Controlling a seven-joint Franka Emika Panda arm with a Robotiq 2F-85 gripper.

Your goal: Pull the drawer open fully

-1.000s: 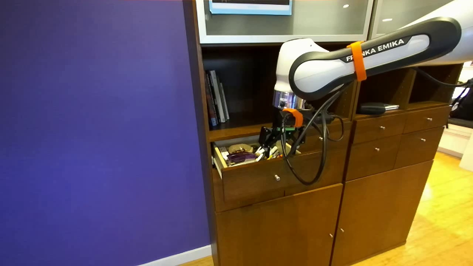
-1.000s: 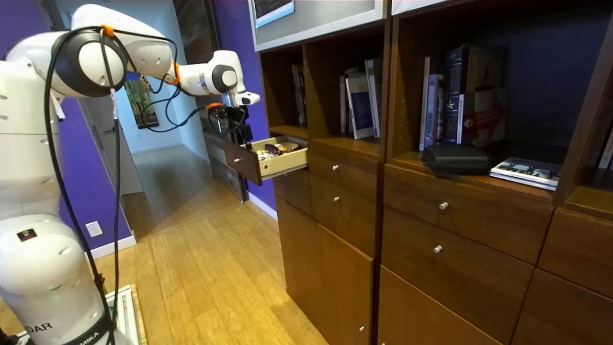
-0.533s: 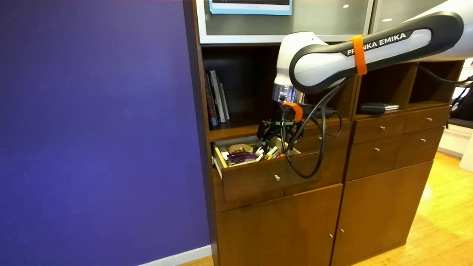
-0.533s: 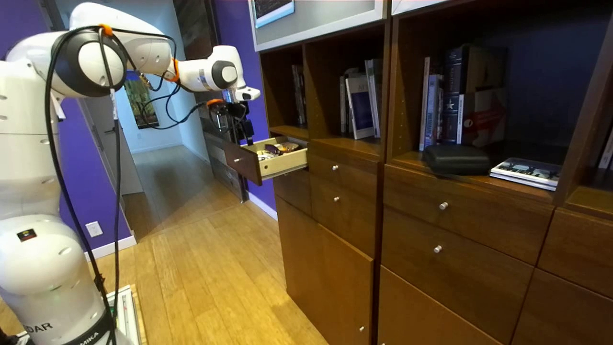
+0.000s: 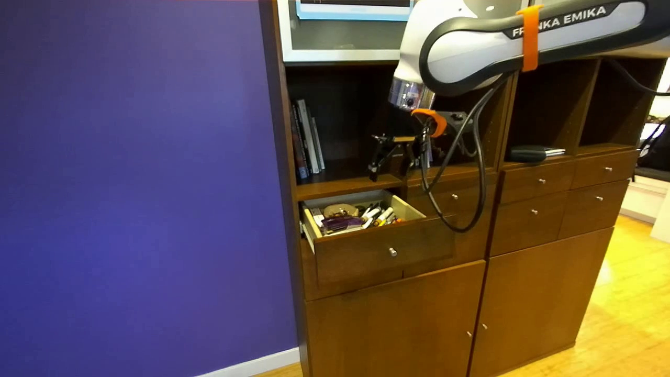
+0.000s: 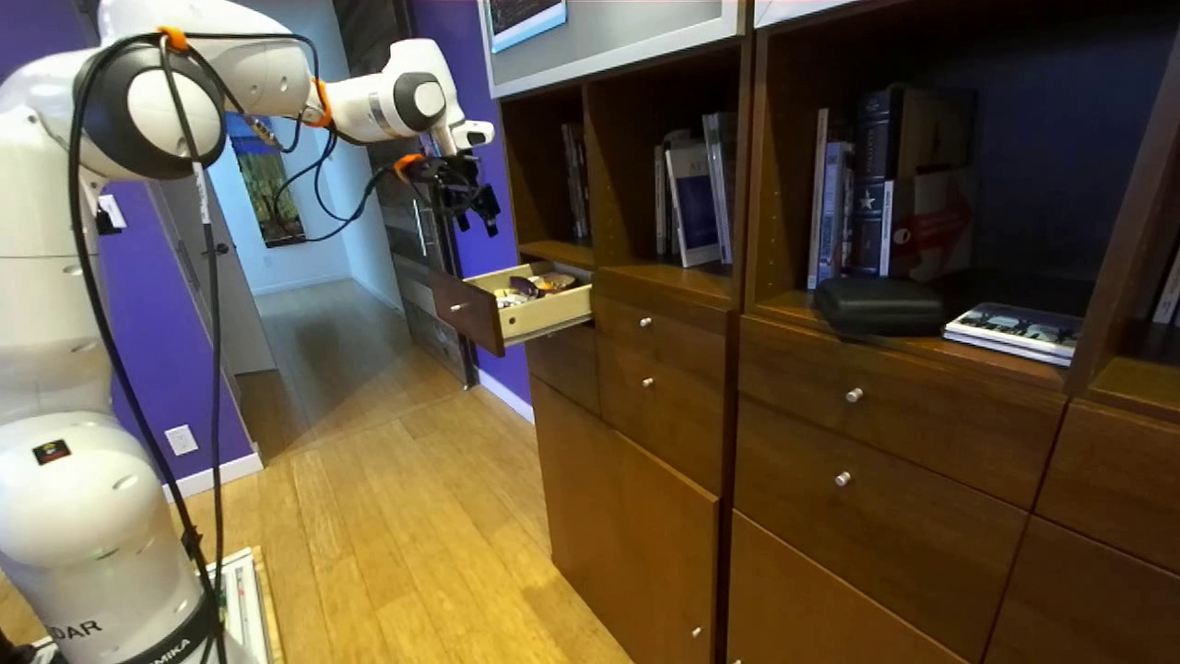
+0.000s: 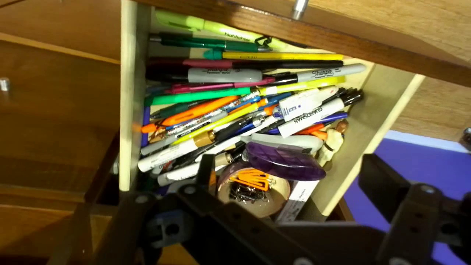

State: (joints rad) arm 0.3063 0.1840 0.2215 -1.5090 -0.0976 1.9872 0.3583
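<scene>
The end effector [image 5: 389,170], its fingers spread, hovers above the one pulled-out drawer [image 5: 358,259], left in the cabinet [image 5: 392,324]. Inside: one figurine [image 7: 334,141], one round bowl [image 7: 279,190], pens [image 7: 203,110] too overlapped to count surely. One cable loop [image 5: 460,230] hangs near the drawer's right end.

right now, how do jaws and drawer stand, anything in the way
Jaws open, above the drawer, gripping nothing. Drawer out, pens showing; can't tell if fully extended. Nothing seen blocking it.
</scene>
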